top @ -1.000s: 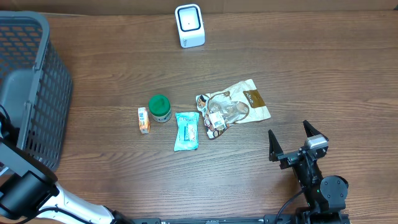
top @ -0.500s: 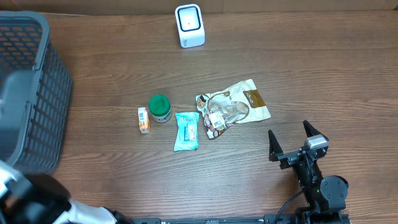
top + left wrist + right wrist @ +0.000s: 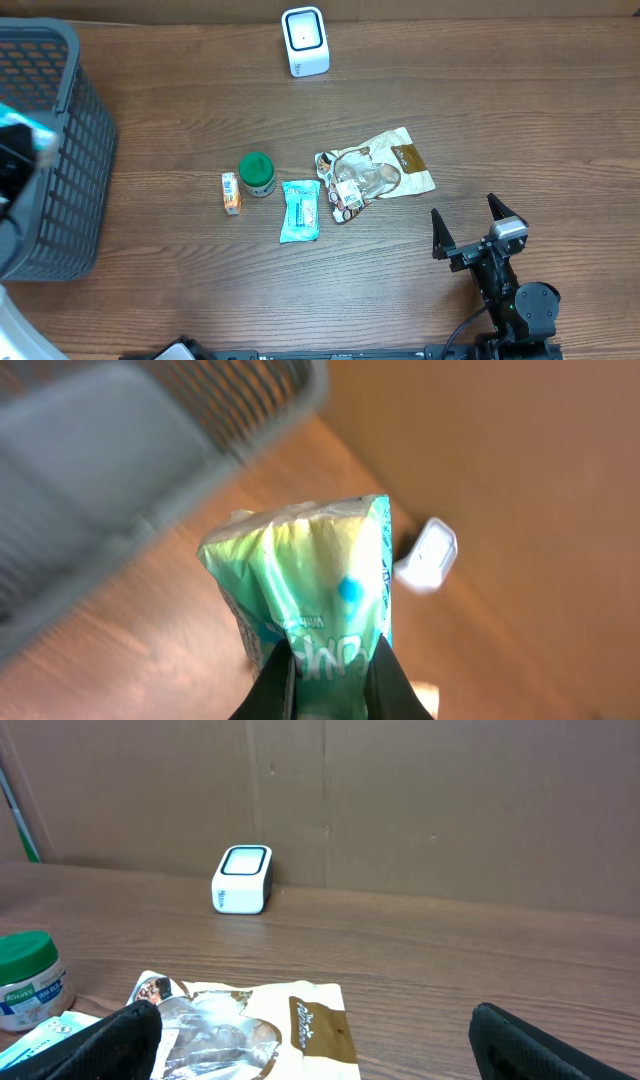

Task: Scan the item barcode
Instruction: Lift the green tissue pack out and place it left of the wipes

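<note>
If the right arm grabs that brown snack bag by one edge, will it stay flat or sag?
Probably sags: the brown bag looks like thin crinkled film lying flat. Likely light, and its glossy surface may slip between the fingers.

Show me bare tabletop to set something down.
Bare wood: the wide stretch right of the scanner, above the brown snack pouch; the strip between the basket and the small orange box; the near edge below the teal packet. Crowded: the middle row, with the green-lidded jar beside the box.
</note>
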Robot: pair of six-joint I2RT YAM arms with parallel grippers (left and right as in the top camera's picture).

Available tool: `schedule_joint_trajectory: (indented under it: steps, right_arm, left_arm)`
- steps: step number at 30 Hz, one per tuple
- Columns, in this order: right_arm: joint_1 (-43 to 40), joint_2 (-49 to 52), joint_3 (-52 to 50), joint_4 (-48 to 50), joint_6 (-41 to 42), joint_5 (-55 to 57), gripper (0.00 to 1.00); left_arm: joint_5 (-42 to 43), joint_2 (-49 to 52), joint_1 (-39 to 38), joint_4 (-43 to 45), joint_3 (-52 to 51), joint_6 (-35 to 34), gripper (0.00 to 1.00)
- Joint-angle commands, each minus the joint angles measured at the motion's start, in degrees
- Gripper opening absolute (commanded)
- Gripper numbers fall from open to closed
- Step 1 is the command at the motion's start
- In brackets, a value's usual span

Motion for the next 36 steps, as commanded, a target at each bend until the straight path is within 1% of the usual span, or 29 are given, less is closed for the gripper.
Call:
schedule_joint_trajectory:
  steps: [1,5,8,11,14,23,25,30,32,36]
  right_arm:
    - [-0.26,-0.68,-0.61,0.31,0.24,-0.28,1.0]
    - [-0.26,-0.68,-0.61,0.31,0.24,-0.28,1.0]
    - [-0.26,-0.68,-0.61,0.31,0.24,-0.28,1.0]
    - [-0.26,-0.68,-0.61,0.31,0.24,-0.28,1.0]
    - [-0.26,-0.68,-0.61,0.31,0.24,-0.31,1.0]
    - [-0.26,-0.68,-0.61,0.31,0.24,-0.28,1.0]
    - [-0.26,-0.68,-0.61,0.31,0.24,-0.28,1.0]
    - [-0.26,-0.68,-0.61,0.31,0.24,-0.31,1.0]
    - [-0.26,-0.68,-0.61,0.31,0.24,-0.28,1.0]
    - [-0.26,-0.68,-0.61,0.31,0.24,-0.28,1.0]
  left_arm:
    - [-2.08,0.52,-5.99,-2.29,0.22,3.41,0.04]
    - [-3.58,0.87,-13.97,-5.05,-1.49,7.69,0.04]
    - [-6.43,1.11,-19.8,-5.99,-4.63,8.48,0.04]
    - [-8.48,1.11,-25.55,-3.93,-10.34,8.44,0.04]
    - [-8.76,1.14,-30.99,0.85,-17.77,8.13,0.04]
    - [-8.98,2.93,-46.38,18.69,-39.52,2.1,0.04]
    - [-10.99,3.98,-49.81,21.7,-43.21,0.17,0.04]
    - [-20.46,8.07,-54.53,24.04,-48.15,-4.98,0.04]
    - [-22.56,9.97,-55.04,24.06,-49.0,-5.46,0.04]
    - [-23.54,13.75,-55.08,23.89,-49.68,-5.44,0.04]
